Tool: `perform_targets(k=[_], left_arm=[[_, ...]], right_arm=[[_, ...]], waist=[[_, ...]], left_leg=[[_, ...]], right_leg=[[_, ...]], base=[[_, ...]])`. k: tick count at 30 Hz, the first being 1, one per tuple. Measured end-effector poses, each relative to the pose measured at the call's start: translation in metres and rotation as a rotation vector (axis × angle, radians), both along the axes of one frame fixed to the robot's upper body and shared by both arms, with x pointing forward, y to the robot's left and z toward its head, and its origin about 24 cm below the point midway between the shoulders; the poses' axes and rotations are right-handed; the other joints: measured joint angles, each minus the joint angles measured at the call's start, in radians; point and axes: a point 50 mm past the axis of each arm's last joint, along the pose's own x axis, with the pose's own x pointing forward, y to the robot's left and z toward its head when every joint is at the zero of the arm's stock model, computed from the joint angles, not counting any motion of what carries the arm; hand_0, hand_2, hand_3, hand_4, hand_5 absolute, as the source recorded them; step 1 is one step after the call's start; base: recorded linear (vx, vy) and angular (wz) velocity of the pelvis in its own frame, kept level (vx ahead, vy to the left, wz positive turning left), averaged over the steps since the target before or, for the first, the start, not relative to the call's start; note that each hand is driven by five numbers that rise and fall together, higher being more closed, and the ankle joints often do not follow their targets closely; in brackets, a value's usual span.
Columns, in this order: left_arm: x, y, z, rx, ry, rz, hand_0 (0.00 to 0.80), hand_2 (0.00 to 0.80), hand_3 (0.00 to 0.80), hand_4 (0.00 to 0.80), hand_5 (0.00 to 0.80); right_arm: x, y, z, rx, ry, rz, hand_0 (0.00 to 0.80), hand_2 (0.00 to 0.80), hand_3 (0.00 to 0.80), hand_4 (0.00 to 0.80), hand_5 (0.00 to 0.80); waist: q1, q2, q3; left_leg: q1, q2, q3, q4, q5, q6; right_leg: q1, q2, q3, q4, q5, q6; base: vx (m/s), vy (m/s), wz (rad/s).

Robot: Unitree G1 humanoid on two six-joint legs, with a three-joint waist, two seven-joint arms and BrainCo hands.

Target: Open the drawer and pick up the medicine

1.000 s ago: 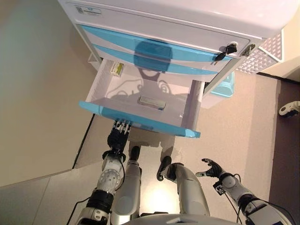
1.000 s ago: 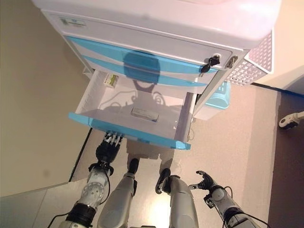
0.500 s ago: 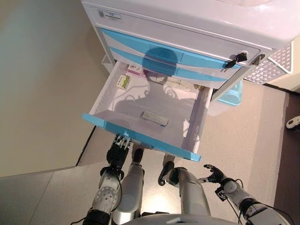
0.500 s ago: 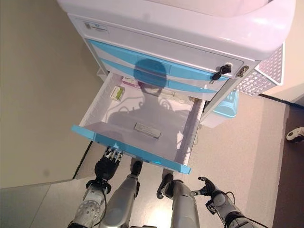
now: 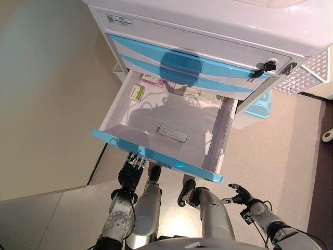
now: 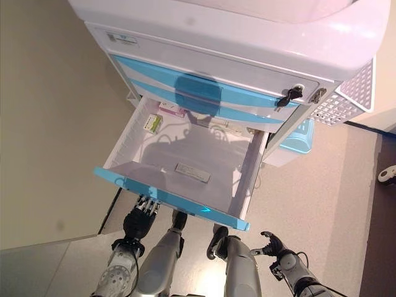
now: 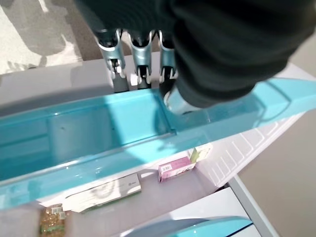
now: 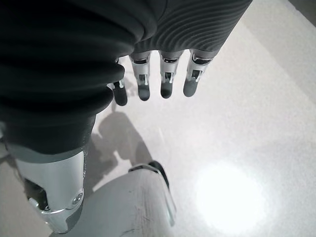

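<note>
The cabinet's lowest drawer (image 5: 214, 151) stands pulled out, with a blue front (image 5: 156, 156). Inside lie a green-and-white medicine box (image 5: 137, 92), a pink box (image 5: 152, 80), a long white box (image 5: 200, 95) and a flat silver pack (image 5: 173, 134) in the middle. My left hand (image 5: 130, 172) is under the blue front, its fingers (image 7: 140, 59) and thumb hooked on the handle lip. The left wrist view shows the pink box (image 7: 174, 168) and the white box (image 7: 101, 192) past the front. My right hand (image 5: 239, 195) hangs low at the right, relaxed and empty.
The white cabinet (image 5: 208, 21) has two shut blue drawers (image 5: 182, 65) above and a key in a lock (image 5: 263, 67). A white perforated basket (image 5: 307, 75) and a light blue bin (image 5: 257, 104) hang on its right side. A beige wall (image 5: 47, 94) stands at the left.
The drawer has slid further out with my left hand on its front, baring the pink and white boxes at the back. The camera has shifted. The right hand stays low.
</note>
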Motion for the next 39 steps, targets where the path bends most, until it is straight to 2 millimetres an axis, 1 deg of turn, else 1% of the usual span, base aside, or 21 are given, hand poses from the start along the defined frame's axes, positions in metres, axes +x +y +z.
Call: perform_targets(k=[2, 3, 4, 5, 7, 9, 11, 16, 19, 23, 25, 27, 29, 31, 32, 33, 34, 35, 37, 38, 39], left_arm=[[-0.001, 0.000, -0.001, 0.000, 0.005, 0.002, 0.800, 0.800, 0.800, 0.800, 0.800], [-0.003, 0.001, -0.002, 0.000, 0.014, 0.005, 0.800, 0.800, 0.800, 0.800, 0.800], [-0.004, 0.001, -0.003, 0.001, 0.020, 0.007, 0.587, 0.587, 0.587, 0.587, 0.587], [-0.005, 0.001, -0.004, 0.000, 0.026, 0.008, 0.000, 0.000, 0.000, 0.000, 0.000], [-0.006, 0.001, -0.005, -0.002, 0.028, 0.008, 0.000, 0.000, 0.000, 0.000, 0.000], [-0.005, 0.011, -0.002, 0.009, 0.012, 0.040, 0.000, 0.000, 0.000, 0.000, 0.000], [-0.007, 0.009, -0.005, -0.002, 0.031, 0.045, 0.000, 0.000, 0.000, 0.000, 0.000], [-0.007, 0.008, -0.005, -0.002, 0.031, 0.044, 0.000, 0.000, 0.000, 0.000, 0.000], [-0.010, 0.009, -0.007, 0.014, 0.048, 0.046, 0.000, 0.000, 0.000, 0.000, 0.000], [-0.015, 0.016, -0.010, 0.122, 0.083, 0.024, 0.000, 0.000, 0.000, 0.000, 0.000], [-0.019, 0.024, -0.015, 0.216, 0.116, 0.000, 0.000, 0.000, 0.000, 0.000, 0.000], [-0.023, 0.038, -0.017, 0.323, 0.140, -0.019, 0.000, 0.000, 0.000, 0.000, 0.000], [-0.028, 0.060, -0.025, 0.406, 0.196, 0.042, 0.000, 0.000, 0.000, 0.000, 0.000], [-0.029, 0.076, -0.028, 0.461, 0.227, 0.089, 0.000, 0.000, 0.000, 0.000, 0.000], [-0.032, 0.089, -0.037, 0.509, 0.295, 0.116, 0.000, 0.000, 0.000, 0.000, 0.000], [-0.039, 0.100, -0.041, 0.542, 0.341, 0.143, 0.000, 0.000, 0.000, 0.000, 0.000], [-0.044, 0.107, -0.047, 0.592, 0.391, 0.127, 0.000, 0.000, 0.000, 0.000, 0.000], [-0.053, 0.112, -0.057, 0.627, 0.472, 0.111, 0.000, 0.000, 0.000, 0.000, 0.000], [-0.064, 0.115, -0.067, 0.670, 0.545, 0.075, 0.000, 0.000, 0.000, 0.000, 0.000], [-0.075, 0.117, -0.078, 0.696, 0.638, 0.041, 0.000, 0.000, 0.000, 0.000, 0.000], [-0.082, 0.119, -0.082, 0.708, 0.677, 0.024, 0.000, 0.000, 0.000, 0.000, 0.000]], right_arm=[[0.001, 0.000, 0.001, -0.005, -0.007, -0.005, 0.000, 0.000, 0.000, 0.000, 0.000], [0.001, -0.001, 0.001, -0.009, -0.010, -0.007, 0.000, 0.000, 0.000, 0.000, 0.000], [0.001, -0.001, 0.001, -0.011, -0.012, -0.009, 0.000, 0.000, 0.000, 0.000, 0.000], [0.001, -0.001, 0.001, -0.013, -0.011, -0.010, 0.000, 0.000, 0.000, 0.000, 0.000], [-0.002, -0.003, 0.000, -0.019, 0.002, -0.017, 0.000, 0.000, 0.000, 0.000, 0.000], [-0.009, -0.008, -0.002, -0.029, 0.021, -0.025, 0.000, 0.000, 0.000, 0.000, 0.000], [-0.008, -0.009, -0.002, -0.032, 0.022, -0.027, 0.000, 0.000, 0.000, 0.000, 0.000], [-0.010, -0.011, -0.002, -0.038, 0.029, -0.032, 0.000, 0.000, 0.000, 0.000, 0.000], [-0.010, -0.015, -0.001, -0.048, 0.026, -0.034, 0.000, 0.000, 0.000, 0.000, 0.000], [-0.010, -0.019, 0.001, -0.063, 0.020, -0.039, 0.000, 0.000, 0.000, 0.000, 0.000], [-0.008, -0.020, 0.003, -0.068, 0.011, -0.037, 0.000, 0.000, 0.000, 0.000, 0.000], [-0.006, -0.021, 0.004, -0.072, 0.004, -0.034, 0.000, 0.000, 0.000, 0.000, 0.000], [-0.004, -0.022, 0.006, -0.075, 0.001, -0.032, 0.000, 0.000, 0.000, 0.000, 0.000], [-0.006, -0.025, 0.006, -0.079, 0.005, -0.036, 0.000, 0.000, 0.000, 0.000, 0.000], [-0.005, -0.026, 0.007, -0.079, -0.001, -0.043, 0.000, 0.000, 0.000, 0.000, 0.000], [-0.002, -0.028, 0.009, -0.078, -0.012, -0.049, 0.000, 0.000, 0.000, 0.000, 0.000], [0.001, -0.027, 0.011, -0.074, -0.023, -0.049, 0.000, 0.000, 0.000, 0.000, 0.000], [0.003, -0.027, 0.012, -0.074, -0.030, -0.050, 0.000, 0.000, 0.000, 0.000, 0.000], [0.002, -0.028, 0.012, -0.073, -0.029, -0.055, 0.000, 0.000, 0.000, 0.000, 0.000], [0.001, -0.028, 0.011, -0.070, -0.026, -0.058, 0.000, 0.000, 0.000, 0.000, 0.000], [0.000, -0.028, 0.010, -0.069, -0.022, -0.059, 0.000, 0.000, 0.000, 0.000, 0.000]], waist=[[0.000, 0.000, 0.000], [0.000, 0.002, -0.001], [0.000, 0.004, -0.003], [-0.003, 0.010, -0.007], [-0.003, 0.021, -0.014], [0.002, 0.045, -0.044], [-0.004, 0.057, -0.063], [-0.005, 0.057, -0.063], [-0.002, 0.057, -0.063], [-0.005, 0.061, -0.079], [-0.008, 0.066, -0.086], [-0.018, 0.072, -0.093], [-0.027, 0.086, -0.116], [-0.029, 0.095, -0.128], [-0.027, 0.106, -0.138], [-0.041, 0.105, -0.139], [-0.043, 0.108, -0.145], [-0.042, 0.102, -0.150], [-0.056, 0.096, -0.156], [-0.065, 0.089, -0.160], [-0.064, 0.082, -0.166]], left_leg=[[0.006, 0.000, 0.004, -0.004, -0.002, 0.002], [0.013, 0.001, 0.016, -0.006, -0.004, 0.004], [0.014, 0.002, 0.024, -0.006, -0.005, 0.006], [0.014, 0.003, 0.025, -0.006, -0.007, 0.004], [0.014, 0.003, 0.027, -0.011, -0.007, 0.004], [0.013, 0.001, 0.027, -0.021, -0.006, 0.005], [0.018, -0.005, 0.028, -0.026, -0.006, 0.005], [0.020, -0.007, 0.033, -0.032, -0.008, 0.009], [0.027, -0.007, 0.047, -0.032, -0.011, 0.015], [0.027, -0.007, 0.052, -0.033, -0.013, 0.017], [0.025, -0.005, 0.053, -0.033, -0.014, 0.018], [0.023, -0.004, 0.053, -0.032, -0.014, 0.019], [0.018, -0.003, 0.054, -0.031, -0.017, 0.022], [0.016, -0.004, 0.054, -0.028, -0.018, 0.024], [0.015, -0.002, 0.056, -0.027, -0.020, 0.027], [0.016, -0.002, 0.058, -0.028, -0.021, 0.028], [0.019, 0.000, 0.064, -0.031, -0.021, 0.029], [0.029, 0.003, 0.085, -0.035, -0.024, 0.034], [0.037, 0.003, 0.093, -0.038, -0.027, 0.037], [0.054, 0.006, 0.106, -0.044, -0.029, 0.042], [0.059, 0.008, 0.114, -0.050, -0.029, 0.042]], right_leg=[[0.000, 0.001, 0.008, -0.001, 0.001, 0.002], [0.000, 0.003, 0.020, -0.002, 0.003, 0.004], [0.000, 0.004, 0.024, -0.003, 0.004, 0.005], [0.000, 0.005, 0.026, -0.009, 0.008, 0.007], [0.000, 0.007, 0.031, -0.018, 0.014, 0.011], [0.001, 0.008, 0.032, -0.030, 0.019, 0.018], [0.001, 0.006, 0.043, -0.035, 0.023, 0.025], [0.001, 0.005, 0.051, -0.044, 0.034, 0.026], [0.001, 0.005, 0.064, -0.045, 0.035, 0.028], [0.001, 0.009, 0.072, -0.051, 0.038, 0.032], [0.001, 0.014, 0.075, -0.059, 0.041, 0.036], [0.001, 0.016, 0.075, -0.062, 0.043, 0.036], [0.000, 0.019, 0.078, -0.071, 0.049, 0.038], [-0.001, 0.022, 0.082, -0.076, 0.051, 0.040], [-0.001, 0.032, 0.100, -0.085, 0.059, 0.041], [-0.002, 0.040, 0.116, -0.092, 0.064, 0.045], [0.000, 0.048, 0.135, -0.101, 0.071, 0.048], [0.001, 0.053, 0.155, -0.105, 0.076, 0.052], [0.007, 0.055, 0.164, -0.115, 0.079, 0.060], [0.020, 0.060, 0.177, -0.130, 0.087, 0.065], [0.021, 0.062, 0.186, -0.136, 0.091, 0.066]], base=[[0.035, 0.040, -0.13], [0.040, 0.045, -0.19], [0.040, 0.038, -0.22], [0.041, 0.036, -0.12], [0.035, 0.029, -0.05], [0.032, 0.023, -0.01], [0.027, 0.018, -0.10], [0.008, 0.022, -0.06], [0.011, 0.018, -0.11], [0.002, 0.009, -0.05], [0.005, 0.004, -0.05], [0.000, 0.000, 0.00], [0.000, 0.000, 0.00], [0.017, 0.003, -0.02], [0.049, 0.008, -0.12], [0.049, 0.008, -0.18], [0.072, 0.008, -0.35], [0.052, 0.006, -0.33], [0.071, 0.013, -0.27], [0.099, 0.016, -0.27], [0.108, 0.010, -0.38]])
